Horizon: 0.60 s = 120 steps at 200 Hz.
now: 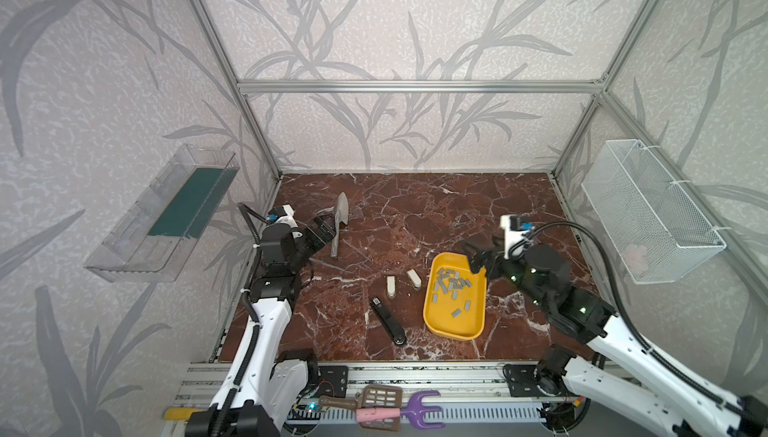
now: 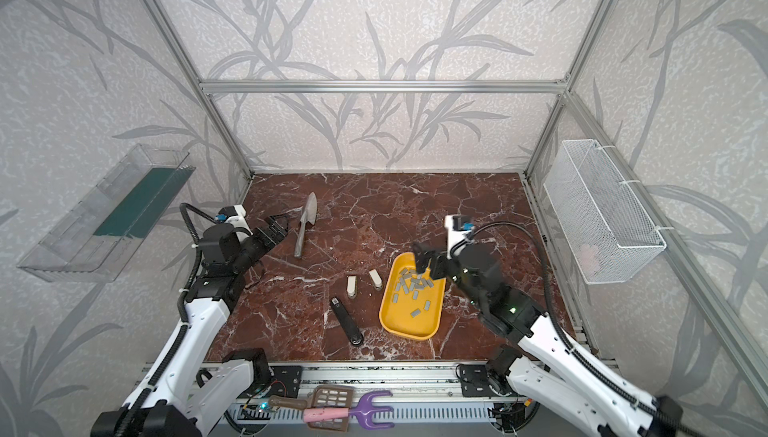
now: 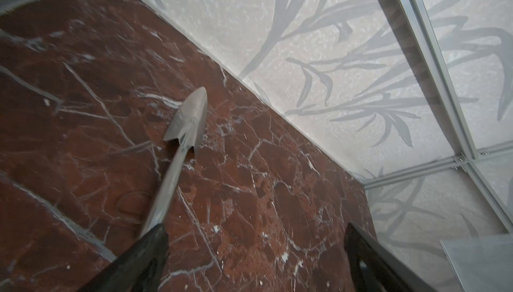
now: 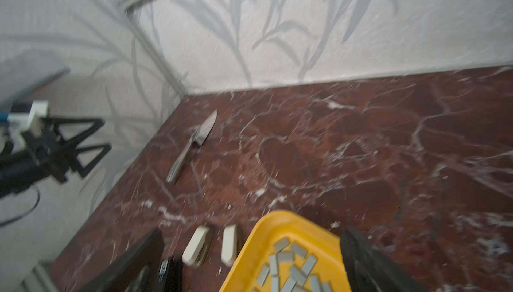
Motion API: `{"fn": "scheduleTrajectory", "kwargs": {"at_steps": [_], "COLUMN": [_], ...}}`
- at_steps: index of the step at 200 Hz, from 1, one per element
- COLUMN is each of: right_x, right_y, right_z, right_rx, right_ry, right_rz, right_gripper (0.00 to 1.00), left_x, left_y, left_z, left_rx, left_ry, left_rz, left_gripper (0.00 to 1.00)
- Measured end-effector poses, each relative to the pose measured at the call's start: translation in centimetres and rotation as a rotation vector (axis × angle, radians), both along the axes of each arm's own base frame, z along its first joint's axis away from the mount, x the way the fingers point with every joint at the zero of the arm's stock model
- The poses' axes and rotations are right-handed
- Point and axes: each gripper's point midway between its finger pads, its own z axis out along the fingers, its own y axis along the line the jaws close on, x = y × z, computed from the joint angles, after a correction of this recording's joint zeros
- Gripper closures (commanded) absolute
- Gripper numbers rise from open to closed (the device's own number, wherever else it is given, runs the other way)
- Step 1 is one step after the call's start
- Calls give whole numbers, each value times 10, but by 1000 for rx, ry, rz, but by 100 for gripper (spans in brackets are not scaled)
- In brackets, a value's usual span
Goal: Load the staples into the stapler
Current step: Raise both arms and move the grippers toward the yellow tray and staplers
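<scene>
The stapler (image 1: 388, 320) (image 2: 346, 322) is a slim black bar lying closed on the marble, left of the yellow tray (image 1: 453, 325) (image 2: 409, 326). Several grey staples (image 1: 453, 285) (image 2: 413, 285) lie loose in the tray's far half. My right gripper (image 1: 476, 257) (image 2: 424, 257) hovers open over the tray's far right corner, holding nothing. In the right wrist view the staples (image 4: 288, 265) sit between its fingers (image 4: 361, 257), and the stapler's end (image 4: 169, 274) shows by the other finger. My left gripper (image 1: 328, 227) (image 2: 279, 227) (image 3: 254, 235) is open and empty at the far left.
A grey metal trowel (image 1: 338, 227) (image 3: 188, 121) (image 4: 194, 143) lies beside the left gripper. Two cream-white blocks (image 1: 390, 285) (image 1: 414, 278) (image 4: 195, 246) stand between stapler and tray. A wire basket (image 1: 652, 214) hangs on the right wall, a clear shelf (image 1: 162, 214) on the left.
</scene>
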Motion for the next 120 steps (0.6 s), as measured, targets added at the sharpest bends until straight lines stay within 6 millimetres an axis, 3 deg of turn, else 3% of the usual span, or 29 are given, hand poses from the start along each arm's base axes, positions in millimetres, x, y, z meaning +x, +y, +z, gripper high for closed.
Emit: {"fn": "scheduleTrajectory", "kwargs": {"at_steps": [12,24,52,71,98,120], "right_x": [-26,-42,-39,-33,-28,-27], "right_y": [29,44,50,51,64,70], "right_z": [-26,-50,-100,-123,-135,-141], "right_rx": [-88,-166,-318,-421,-496,-509], "right_ry": [47,86,175,210,240,257], "right_rz": [63,82,-9,-66,-86,-86], "right_gripper": [1,1,1,1,1,1], "left_x": [-12,-29,-62,-67,-67,-66], "left_y": [-12,-29,-69,-70,-64,-61], "left_z": [4,10,11,-10,-52,-60], "left_rx": [15,50,122,176,225,253], "left_ry": [-30,-87,-220,-249,-207,-203], "left_rz": [-47,-109,-265,-279,-260,-250], "left_gripper": [1,1,1,1,1,1]}}
